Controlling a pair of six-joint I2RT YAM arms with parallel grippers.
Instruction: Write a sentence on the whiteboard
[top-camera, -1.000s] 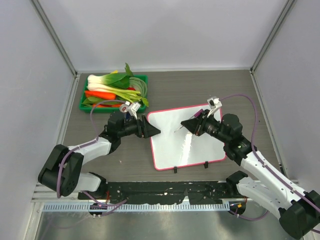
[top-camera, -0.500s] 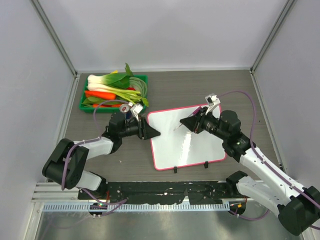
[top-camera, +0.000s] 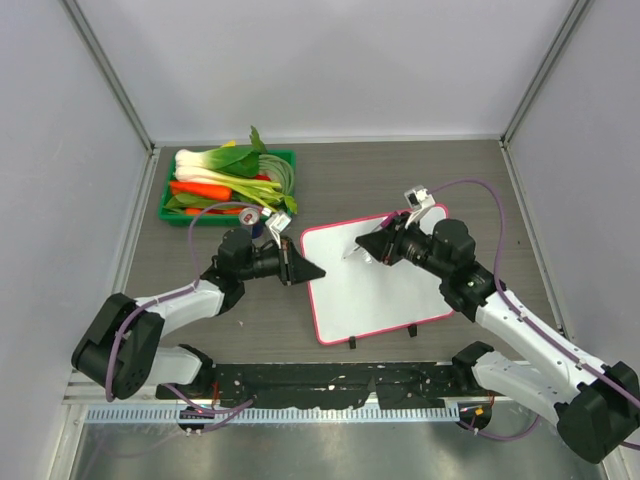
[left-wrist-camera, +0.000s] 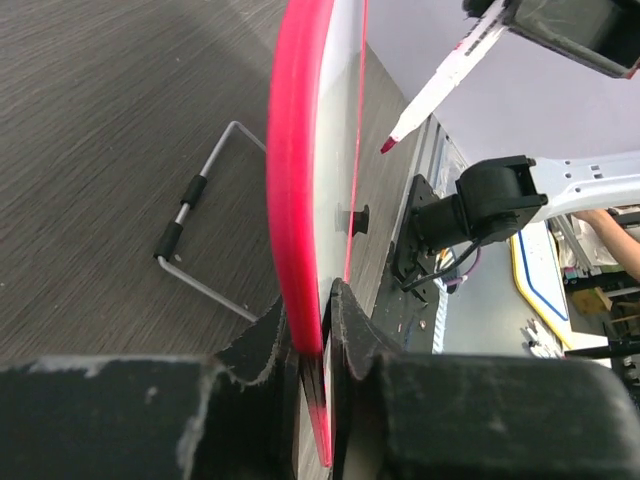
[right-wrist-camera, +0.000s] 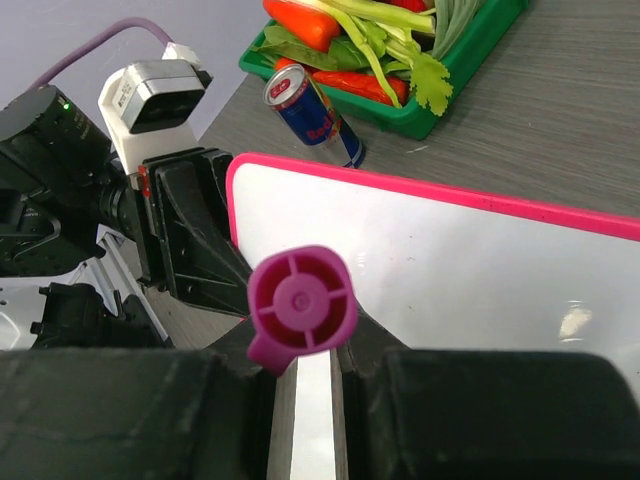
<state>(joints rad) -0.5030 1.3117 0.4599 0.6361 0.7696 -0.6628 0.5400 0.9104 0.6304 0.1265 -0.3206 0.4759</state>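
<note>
Top view: the whiteboard (top-camera: 385, 290), glossy white with a pink frame (top-camera: 314, 300), sat mid-table (top-camera: 400, 180) on dark woodgrain, with grey walls (top-camera: 320, 60) around. The left gripper (top-camera: 314, 271) pinched its 9 o'clock edge.
Left wrist: the jaws were clamped on the frame.
Right wrist: the right gripper (right-wrist-camera: 302, 350) held a magenta-capped marker (right-wrist-camera: 300, 305).

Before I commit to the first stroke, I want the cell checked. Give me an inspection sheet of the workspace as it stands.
Surface: dark wood-grain table, no spills seen.
Job's things: whiteboard with pink frame, no writing seen. The marker has its tip close to the board face; contact cannot be told.
Clutter: green tray of vegetables, with a drink can beside it, both off the board.
Grippers: left gripper shut on the whiteboard's frame. Right gripper shut on the marker.
Cables: purple cables run along both arms, not lying on the board.
Surroundings: pale enclosure walls on three sides.
</note>
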